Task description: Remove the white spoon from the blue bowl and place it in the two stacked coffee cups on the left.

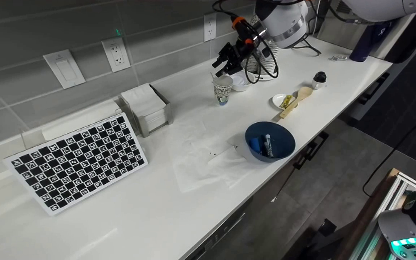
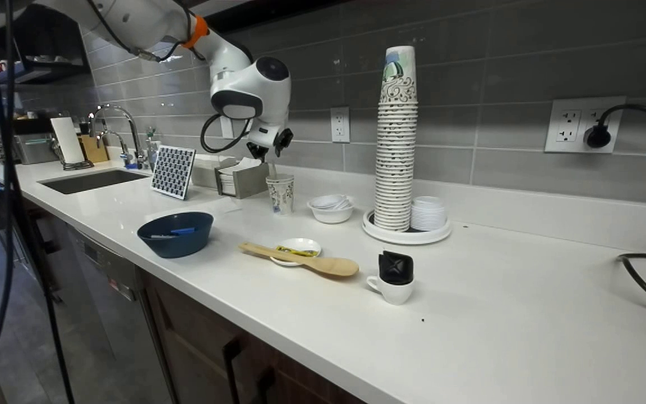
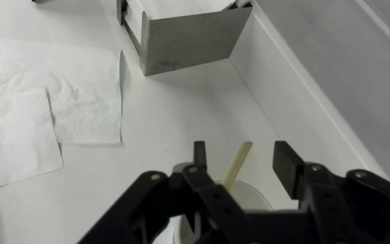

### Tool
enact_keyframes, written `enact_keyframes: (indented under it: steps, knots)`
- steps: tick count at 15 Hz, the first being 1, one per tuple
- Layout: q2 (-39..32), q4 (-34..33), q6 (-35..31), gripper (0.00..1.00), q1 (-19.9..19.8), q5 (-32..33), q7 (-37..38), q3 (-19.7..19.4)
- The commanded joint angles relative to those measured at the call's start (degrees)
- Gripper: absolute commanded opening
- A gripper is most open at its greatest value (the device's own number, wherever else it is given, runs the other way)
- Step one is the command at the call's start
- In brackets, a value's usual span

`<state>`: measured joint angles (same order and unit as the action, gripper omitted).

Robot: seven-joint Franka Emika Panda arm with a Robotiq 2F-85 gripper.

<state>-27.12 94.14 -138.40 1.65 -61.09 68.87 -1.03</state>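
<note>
The two stacked coffee cups (image 1: 222, 91) stand upright near the wall, white with dark swirl markings, also in an exterior view (image 2: 281, 195). A thin pale handle (image 2: 272, 169) sticks up out of them; in the wrist view it looks cream (image 3: 238, 164). Its lower end is hidden, so I cannot tell whether it is the white spoon. My gripper (image 1: 216, 70) is open just above the cups; in the wrist view the handle shows between the parted fingers (image 3: 239, 152), neither touching it. The blue bowl (image 1: 284, 144) holds a white marker-like thing and blue things; no white spoon shows there.
A white bowl (image 2: 331, 214) with white spoons sits beside the cups. A napkin holder (image 3: 195, 40) and wall are close. A tall cup column (image 2: 395, 168), wooden spoon (image 2: 331, 266) on a saucer, small mug (image 2: 395, 292), checkered board (image 1: 78, 162) and flat napkins (image 1: 208, 159) are on the counter.
</note>
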Motion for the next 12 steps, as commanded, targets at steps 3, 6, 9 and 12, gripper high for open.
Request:
enact_keyframes:
  steps: [3, 6, 9, 12]
  knots:
    - [10.52, 7.05, 17.36, 0.99, -5.99, 0.21, -5.43, -0.41]
    - [18.46, 13.63, 29.38, 1.00, -8.81, 2.24, -15.17, -2.61]
    - [26.22, 20.68, 38.48, 1.00, -10.29, 4.29, -24.98, -5.24]
    - [34.99, 28.27, 43.81, 1.00, -11.25, 5.08, -33.08, -7.54]
